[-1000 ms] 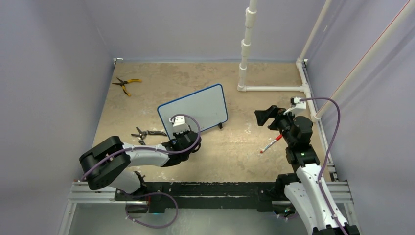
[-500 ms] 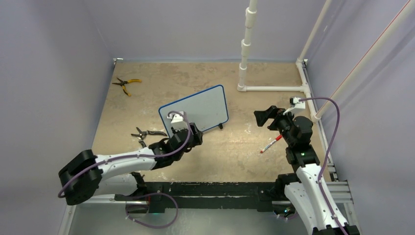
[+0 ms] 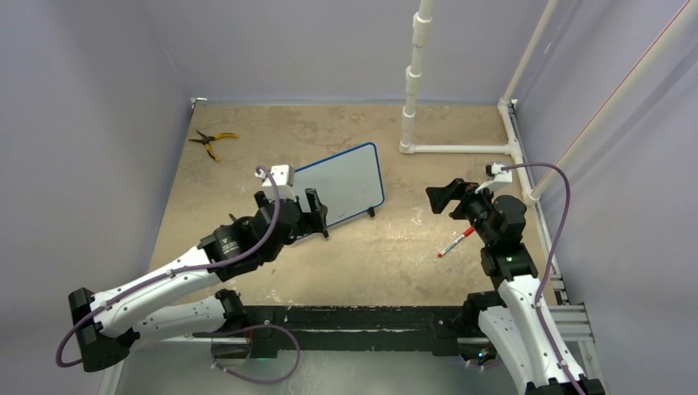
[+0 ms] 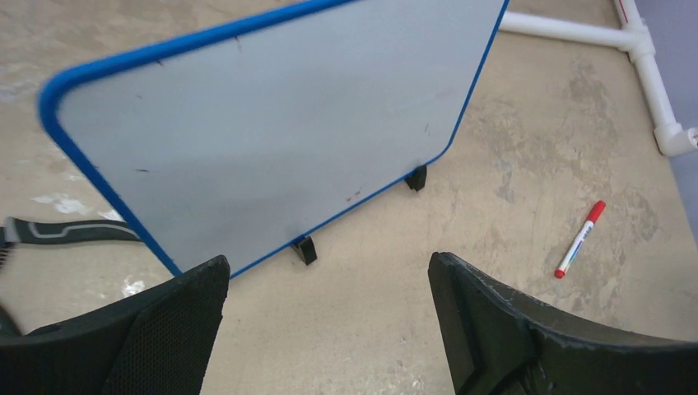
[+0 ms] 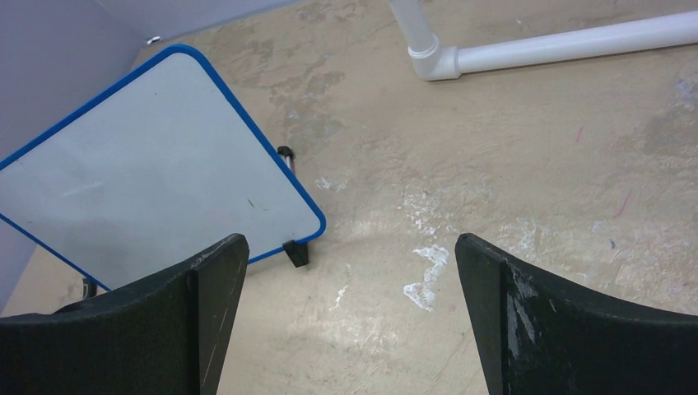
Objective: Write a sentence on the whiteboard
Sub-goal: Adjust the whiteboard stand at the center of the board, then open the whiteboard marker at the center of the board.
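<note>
Looking down from the top camera first: the whiteboard stands tilted back on its little black feet, roughly mid-table. The left gripper is right at the board's lower left corner, jaws spread wide with nothing in them. The right gripper hangs off to the board's right, also released and empty, with a red marker lying on the table near it. Yellow pliers sit far back left.

Left wrist cam: the board face is plain apart from a few tiny dark specks. Both jaws are clear of it.

Right wrist cam: jaws wide apart over bare table, board off to the left, white pipe up top.
</note>
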Motion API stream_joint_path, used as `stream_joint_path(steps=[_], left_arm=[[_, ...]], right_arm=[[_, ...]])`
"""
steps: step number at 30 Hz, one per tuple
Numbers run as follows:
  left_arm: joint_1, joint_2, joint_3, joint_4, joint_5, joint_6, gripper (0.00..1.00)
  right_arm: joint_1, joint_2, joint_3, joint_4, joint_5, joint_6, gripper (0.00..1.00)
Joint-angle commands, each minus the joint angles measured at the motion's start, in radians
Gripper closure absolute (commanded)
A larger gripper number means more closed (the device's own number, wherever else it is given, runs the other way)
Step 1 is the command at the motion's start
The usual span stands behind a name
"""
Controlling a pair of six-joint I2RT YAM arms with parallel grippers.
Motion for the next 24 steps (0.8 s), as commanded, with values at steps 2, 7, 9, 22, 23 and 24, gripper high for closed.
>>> stream_joint_path(steps=[2, 7, 9, 22, 23, 24], left_arm=[[0.054, -0.038, 0.083, -0.191, -0.102, 0.064, 0.07], [0.293, -0.059, 0.039, -0.097, 0.101, 0.150, 0.05], [0.344, -0.035, 0.032, -0.069, 0.159, 0.164, 0.05], [0.402, 0.088, -0.036, 0.100, 0.259, 0.185, 0.05], [0.402, 0.095, -0.036, 0.107, 0.264, 0.185, 0.05], [0.402, 0.101, -0.037, 0.113, 0.268, 0.185, 0.05]], right_arm=[[0.003, -0.003, 0.049, 0.043, -0.027, -0.018, 0.01], [0.002, 0.000, 0.047, 0.046, -0.037, -0.016, 0.01], [0.002, -0.001, 0.049, 0.044, -0.039, -0.018, 0.01], [0.002, -0.005, 0.066, 0.020, -0.028, -0.042, 0.01], [0.002, -0.003, 0.064, 0.020, -0.028, -0.042, 0.01], [0.002, -0.001, 0.064, 0.020, -0.028, -0.042, 0.01]])
